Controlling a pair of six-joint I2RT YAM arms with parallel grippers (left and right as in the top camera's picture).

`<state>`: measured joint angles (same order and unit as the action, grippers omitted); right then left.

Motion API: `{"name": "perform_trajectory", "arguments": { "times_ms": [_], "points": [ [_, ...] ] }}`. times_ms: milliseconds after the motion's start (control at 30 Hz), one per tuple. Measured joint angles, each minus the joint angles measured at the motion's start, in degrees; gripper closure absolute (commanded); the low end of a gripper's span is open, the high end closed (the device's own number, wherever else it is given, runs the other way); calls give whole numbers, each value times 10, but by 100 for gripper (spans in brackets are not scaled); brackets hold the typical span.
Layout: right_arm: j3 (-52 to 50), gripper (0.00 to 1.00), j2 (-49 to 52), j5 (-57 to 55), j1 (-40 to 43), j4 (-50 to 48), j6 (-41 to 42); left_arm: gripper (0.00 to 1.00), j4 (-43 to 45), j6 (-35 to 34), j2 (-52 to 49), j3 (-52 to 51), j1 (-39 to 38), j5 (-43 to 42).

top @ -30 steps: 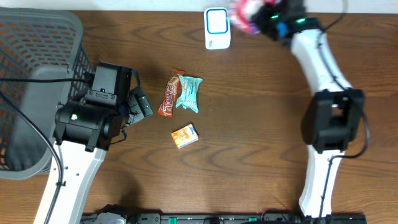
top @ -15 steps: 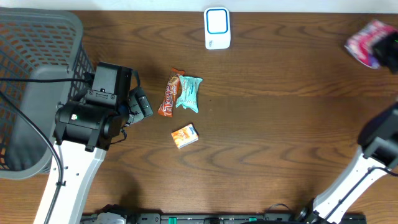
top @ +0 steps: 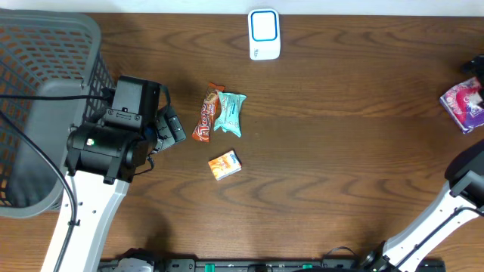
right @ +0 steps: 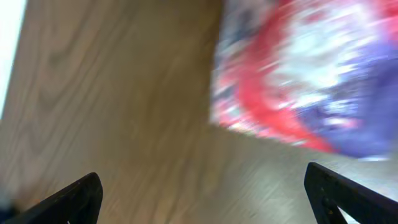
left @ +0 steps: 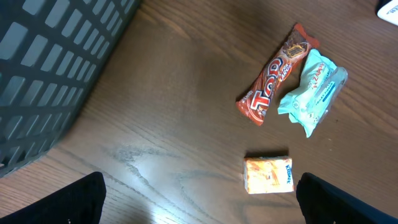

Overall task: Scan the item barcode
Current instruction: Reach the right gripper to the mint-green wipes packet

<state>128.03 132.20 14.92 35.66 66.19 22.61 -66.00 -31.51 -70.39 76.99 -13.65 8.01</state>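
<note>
At the far right edge of the table (top: 325, 166): a pink and purple packet (top: 463, 104) is there, well apart from the scanner (top: 264, 34).
Right claw (right: 205, 202): its two dark fingers sit at the bottom corners of its own camera view, as wide apart as can be. It has hold of nothing.
Packet by the right claw: it looks big and blurry just in front of the fingers and does not touch them. I cannot tell if it lies flat on the wood.
Right arm (top: 454, 204): white, it comes up from the bottom right corner.
Scanner: a small white box with a blue window, at the far side of the table near the middle.
Left claw (left: 202, 205): wide open too, with nothing in it. It hangs over bare wood beside the basket (top: 45, 75).
Basket: grey with lots of holes, at the left end.
Middle of the table: a red-brown chocolate bar (top: 205, 113) and a light blue-green packet (top: 229, 113) lie side by side, touching.
Orange box (top: 224, 165): small, it lies alone near those two, on the side closer to the arms.
Table top: dark brown wood.
</note>
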Motion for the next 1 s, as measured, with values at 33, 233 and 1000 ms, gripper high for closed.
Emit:
{"name": "perform_trajectory", "arguments": {
  "times_ms": [33,233,1000],
  "points": [
    [0,3,0,14,-5,4,-9,2,0,0,0,0,0,0],
    [0,2,-29,144,-76,58,-105,2,0,0,0,0,0,0],
    [-56,1,-58,105,-558,86,-206,2,0,0,0,0,0,0]
  ]
}}
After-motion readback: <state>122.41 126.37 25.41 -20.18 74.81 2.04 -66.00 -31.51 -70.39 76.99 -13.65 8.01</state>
